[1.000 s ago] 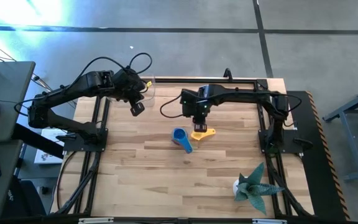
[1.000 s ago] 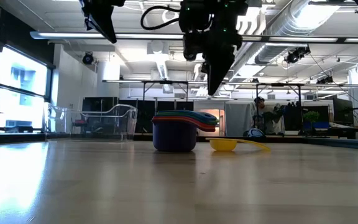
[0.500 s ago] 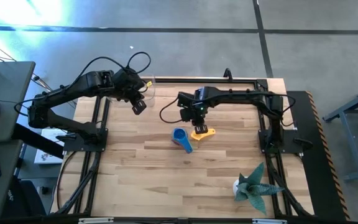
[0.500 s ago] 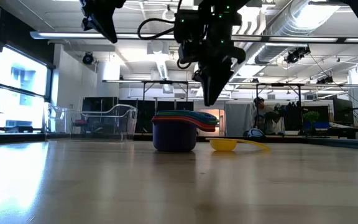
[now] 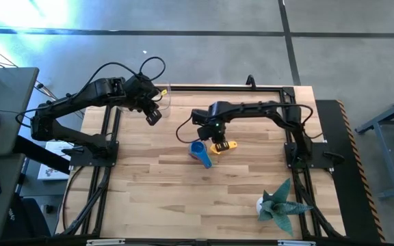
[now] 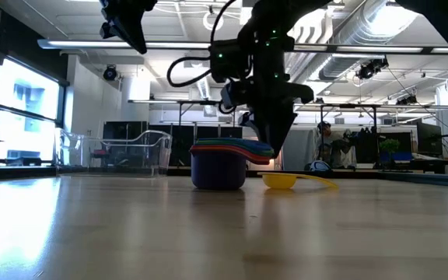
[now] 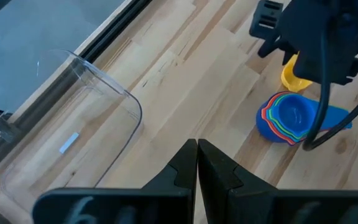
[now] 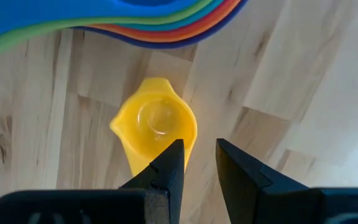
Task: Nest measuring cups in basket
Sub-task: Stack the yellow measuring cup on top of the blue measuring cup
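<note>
A spiky teal plant figure (image 5: 277, 205) stands at the near right corner of the wooden table (image 5: 156, 191), well apart from everything else. Black frame rails (image 5: 103, 179) run along the left and right sides of the table. A person (image 6: 327, 140) shows far off in the room behind.

One stack of nested measuring cups (image 5: 199, 152) sits near the table's middle, blue on top with coloured rims of green, teal and orange-red showing beneath it and a purple cup at the bottom; the exact count in the stack cannot be told. One single yellow cup (image 5: 221, 145) lies on the table just right of the stack, apart from it. One clear basket (image 7: 73, 124) stands at the far left edge of the table, well apart from the cups, with nothing between it and them but bare wood.

The right gripper (image 8: 194, 162) points down at the yellow cup's rim, close beside the stack, its arm stretched in from the right side; its fingers (image 8: 166, 165) are parted a little and grasp nothing. The left gripper (image 7: 197, 163) hangs high over the far left of the table near the basket, its fingers pressed together and holding nothing.
</note>
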Available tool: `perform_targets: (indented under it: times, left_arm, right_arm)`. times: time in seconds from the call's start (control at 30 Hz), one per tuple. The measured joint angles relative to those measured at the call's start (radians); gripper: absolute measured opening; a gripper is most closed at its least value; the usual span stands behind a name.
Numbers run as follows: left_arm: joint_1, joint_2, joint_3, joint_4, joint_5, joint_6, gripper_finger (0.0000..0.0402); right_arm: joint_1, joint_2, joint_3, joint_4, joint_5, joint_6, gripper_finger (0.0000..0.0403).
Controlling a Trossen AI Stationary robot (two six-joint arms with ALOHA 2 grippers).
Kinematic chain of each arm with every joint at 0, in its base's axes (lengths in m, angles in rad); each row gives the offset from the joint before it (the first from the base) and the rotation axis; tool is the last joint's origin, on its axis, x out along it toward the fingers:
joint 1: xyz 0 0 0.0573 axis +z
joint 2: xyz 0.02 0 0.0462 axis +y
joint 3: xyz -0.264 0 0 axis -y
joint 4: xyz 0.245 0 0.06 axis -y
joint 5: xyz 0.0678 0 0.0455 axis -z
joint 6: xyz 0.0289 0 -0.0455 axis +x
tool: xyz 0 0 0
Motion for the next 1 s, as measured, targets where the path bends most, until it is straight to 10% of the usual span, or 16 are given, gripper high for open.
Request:
perform_targets:
  times: [0.7, 1.0]
  left_arm:
    - [0.000, 0.000, 0.000, 0.000, 0.000, 0.037, 0.0003]
    - [0.000, 0.000, 0.000, 0.000, 0.000, 0.040, 0.0003]
  right_arm:
    - [0.007, 0.088, 0.000, 0.021, 0.004, 0.050, 0.0082]
    - [0.003, 0.088, 0.000, 0.020, 0.013, 0.139, 0.0010]
